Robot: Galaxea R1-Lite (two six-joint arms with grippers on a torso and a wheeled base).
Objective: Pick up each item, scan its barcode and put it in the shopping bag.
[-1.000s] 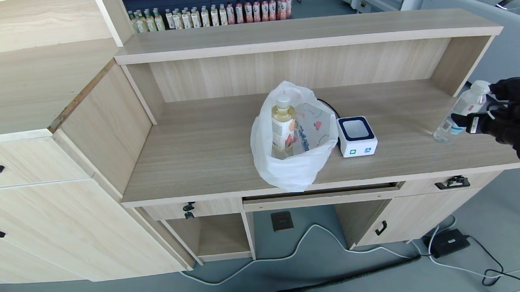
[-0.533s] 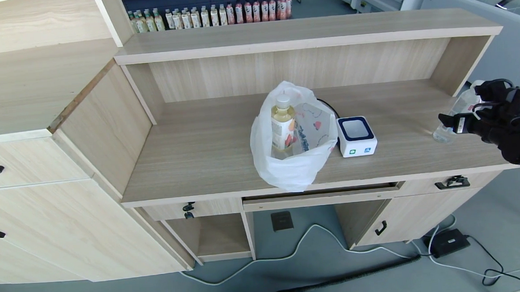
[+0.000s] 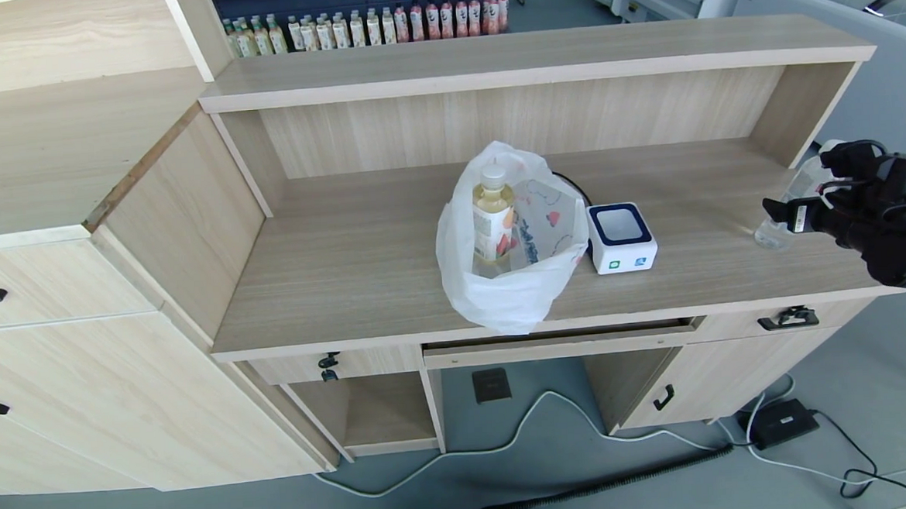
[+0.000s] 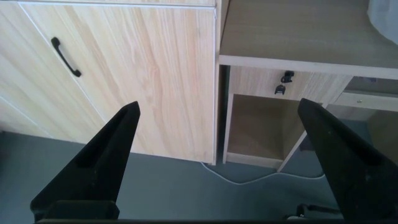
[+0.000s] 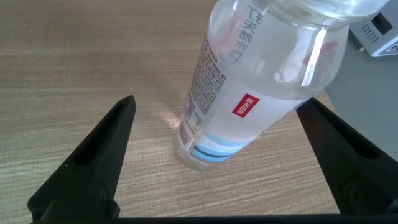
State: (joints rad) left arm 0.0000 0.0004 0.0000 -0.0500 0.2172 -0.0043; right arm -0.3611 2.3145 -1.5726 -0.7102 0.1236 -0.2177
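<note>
A clear plastic water bottle (image 3: 779, 230) is straddled by the right claw (image 3: 806, 183) at the right end of the wooden counter (image 3: 361, 275).

The bottle (image 5: 249, 93) is smooth, round and see-through, with a printed label and a small red tag; its base is set on the pale wood grain; the right claw's (image 5: 217, 162) black wedge fingers (image 5: 93, 168) are spread apart on either side of it; a crinkled white plastic bag (image 3: 502, 298) is stood mid-counter with a pale juice bottle (image 3: 492, 214) upright inside; a boxy white scanner (image 3: 621, 238) is placed just beside the bag; the left claw (image 4: 219, 107) is held apart before a wood-grain cabinet door (image 4: 143, 74).
</note>
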